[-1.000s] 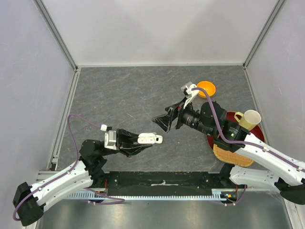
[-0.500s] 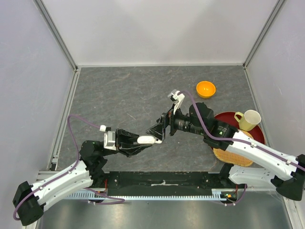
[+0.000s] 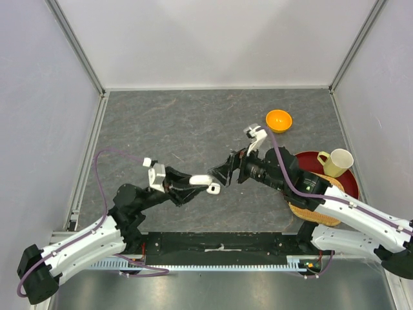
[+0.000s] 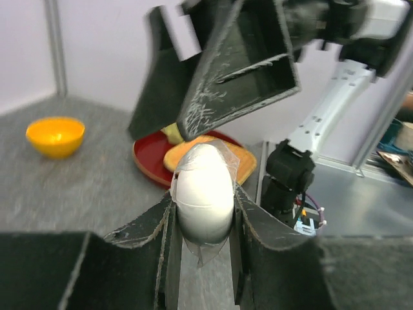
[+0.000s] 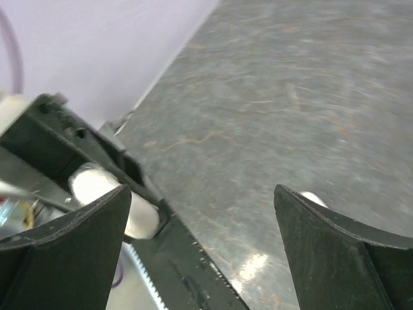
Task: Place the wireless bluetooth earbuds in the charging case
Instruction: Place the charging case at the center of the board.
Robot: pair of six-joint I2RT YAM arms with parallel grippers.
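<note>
My left gripper [image 3: 197,183] is shut on a white pill-shaped charging case [image 3: 204,180] and holds it above the table, its free end pointing right. In the left wrist view the case [image 4: 204,187] stands closed between my fingers [image 4: 261,226], with clear tape on it. My right gripper [image 3: 221,175] is open and empty, its fingertips right at the case's free end; its black fingers [image 4: 239,64] hang just above the case. In the right wrist view the case [image 5: 106,194] shows beside my left finger [image 5: 64,239]. No earbuds show clearly. A small white bit [image 5: 312,197] peeks past my right finger.
An orange bowl [image 3: 279,120] sits at the back right. A red plate [image 3: 308,160] with a yellow mug [image 3: 337,161] and a woven mat [image 3: 315,212] lie at the right. The bowl [image 4: 55,135] and plate [image 4: 147,160] also show in the left wrist view.
My right gripper has moved down a little at the case's end. My left gripper still holds the case.
</note>
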